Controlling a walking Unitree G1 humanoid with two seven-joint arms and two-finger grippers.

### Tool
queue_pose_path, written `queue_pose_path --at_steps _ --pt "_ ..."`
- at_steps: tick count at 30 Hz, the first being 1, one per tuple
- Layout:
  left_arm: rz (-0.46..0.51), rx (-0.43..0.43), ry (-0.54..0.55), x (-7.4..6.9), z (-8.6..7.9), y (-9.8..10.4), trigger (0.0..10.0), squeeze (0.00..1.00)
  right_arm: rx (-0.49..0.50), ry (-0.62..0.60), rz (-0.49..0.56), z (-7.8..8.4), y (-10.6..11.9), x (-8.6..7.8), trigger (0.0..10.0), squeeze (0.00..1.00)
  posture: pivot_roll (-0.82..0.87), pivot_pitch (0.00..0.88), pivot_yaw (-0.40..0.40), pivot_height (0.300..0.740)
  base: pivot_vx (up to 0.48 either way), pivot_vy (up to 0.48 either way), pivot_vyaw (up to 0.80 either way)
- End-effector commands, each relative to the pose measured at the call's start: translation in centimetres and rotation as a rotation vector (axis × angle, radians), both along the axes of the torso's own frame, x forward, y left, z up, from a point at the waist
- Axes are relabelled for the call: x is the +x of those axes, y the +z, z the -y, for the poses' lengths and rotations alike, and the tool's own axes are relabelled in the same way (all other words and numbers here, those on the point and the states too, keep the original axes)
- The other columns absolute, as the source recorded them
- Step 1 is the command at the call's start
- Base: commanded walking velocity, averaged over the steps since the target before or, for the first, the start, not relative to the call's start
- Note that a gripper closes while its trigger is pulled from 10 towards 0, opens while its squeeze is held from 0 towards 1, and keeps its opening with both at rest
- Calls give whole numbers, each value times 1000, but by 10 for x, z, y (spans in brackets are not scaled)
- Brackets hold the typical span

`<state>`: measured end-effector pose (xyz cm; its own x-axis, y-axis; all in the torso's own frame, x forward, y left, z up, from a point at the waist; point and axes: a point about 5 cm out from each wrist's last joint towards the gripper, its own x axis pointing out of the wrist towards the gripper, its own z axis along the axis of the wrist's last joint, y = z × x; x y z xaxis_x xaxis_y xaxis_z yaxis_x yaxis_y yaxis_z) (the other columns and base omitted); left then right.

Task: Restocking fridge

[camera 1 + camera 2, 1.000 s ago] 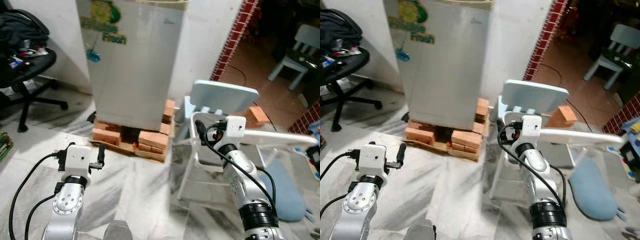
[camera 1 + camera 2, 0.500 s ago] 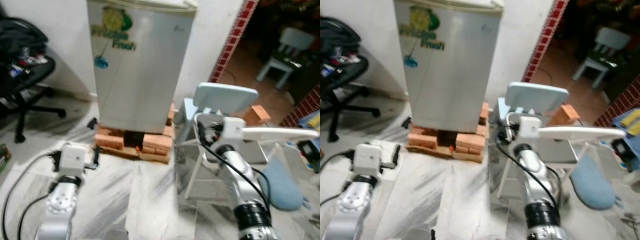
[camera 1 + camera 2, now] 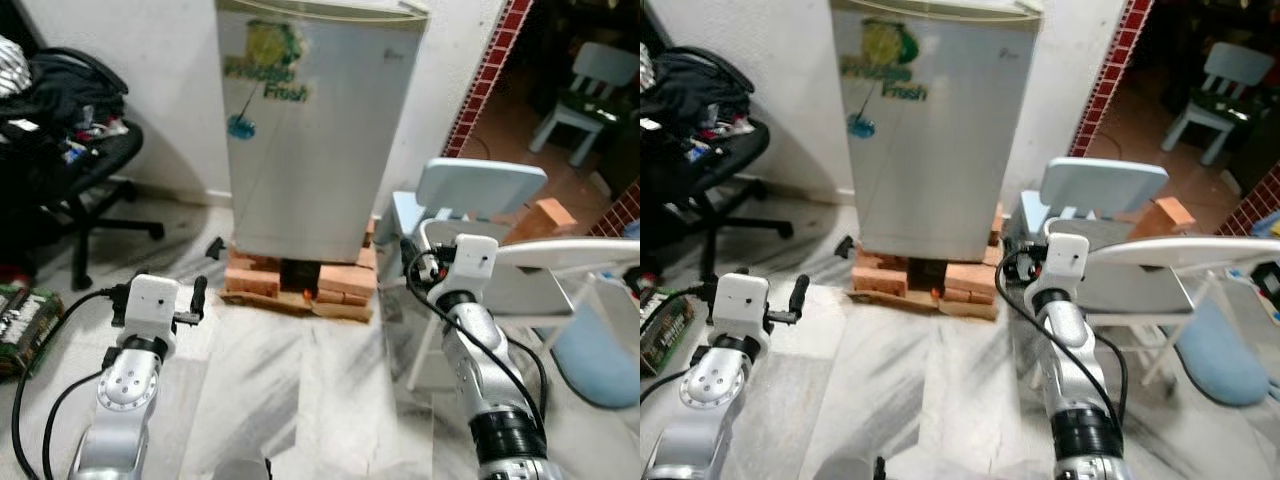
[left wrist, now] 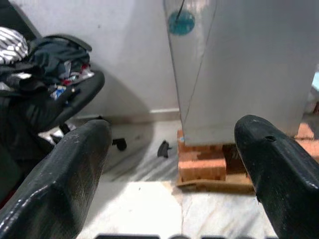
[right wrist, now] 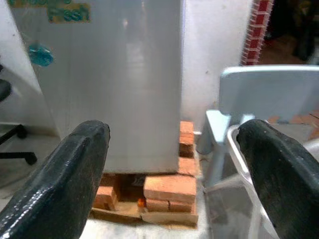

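Taking the fridge (image 3: 315, 130) as the landmark: far to its left an office chair (image 3: 85, 165) stands against the white wall (image 3: 150, 80), its seat piled with dark clothes (image 3: 65, 95), and a green box (image 3: 22, 325) lies on the floor below the chair. Nearer the camera, in front of the fridge and to its left, the left gripper (image 4: 172, 174) is raised over the marble floor (image 3: 290, 400) on its silver arm; the wrist view shows its two black fingers (image 4: 65, 174) spread wide apart with nothing between them, pointing at the fridge's lower left corner. The fridge itself is a small silver one with its door closed, a yellow and green sticker near the top of the door and a blue round tag (image 3: 240, 125) hanging below that. It stands upright on a base of red bricks (image 3: 300, 285) set on a wooden board. In front of the fridge and to its right, the right gripper (image 5: 174, 174) is held up at about the height of the bricks, its fingers also wide open and empty, aimed at the fridge's lower right side. Just right of the fridge stands a pale blue chair (image 3: 480, 190), with a white high chair (image 3: 560, 275) close in front of it. Further right, a red brick wall edge (image 3: 490, 70) frames a doorway, with a small white chair (image 3: 590, 85) in the darker room beyond.
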<state>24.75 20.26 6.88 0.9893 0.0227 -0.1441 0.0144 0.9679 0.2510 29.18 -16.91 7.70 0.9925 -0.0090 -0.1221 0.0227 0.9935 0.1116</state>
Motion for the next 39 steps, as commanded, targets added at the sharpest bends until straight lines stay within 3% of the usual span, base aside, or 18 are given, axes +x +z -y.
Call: queue_pose_path --at_steps 1,10,20,29,39 --pt "22 -7 -19 6 7 3 10000 0 -15 -28 8 8 2 -1 10000 0 159 0 -43 740 0 0 -800" --pt "43 -13 -34 7 7 4 10000 0 -23 -43 16 11 5 3 10000 0 158 0 -47 740 0 0 -656" --pt "52 -13 -15 3 4 3 10000 0 -29 2 14 6 5 5 10000 0 170 0 -71 740 0 0 0" --pt "62 -13 -11 3 3 4 10000 0 21 112 31 -8 9 6 10000 0 170 0 -71 740 0 0 0" --pt "57 -2 -12 4 2 5 10000 0 19 125 30 -11 8 5 10000 0 174 0 -67 740 0 0 0"
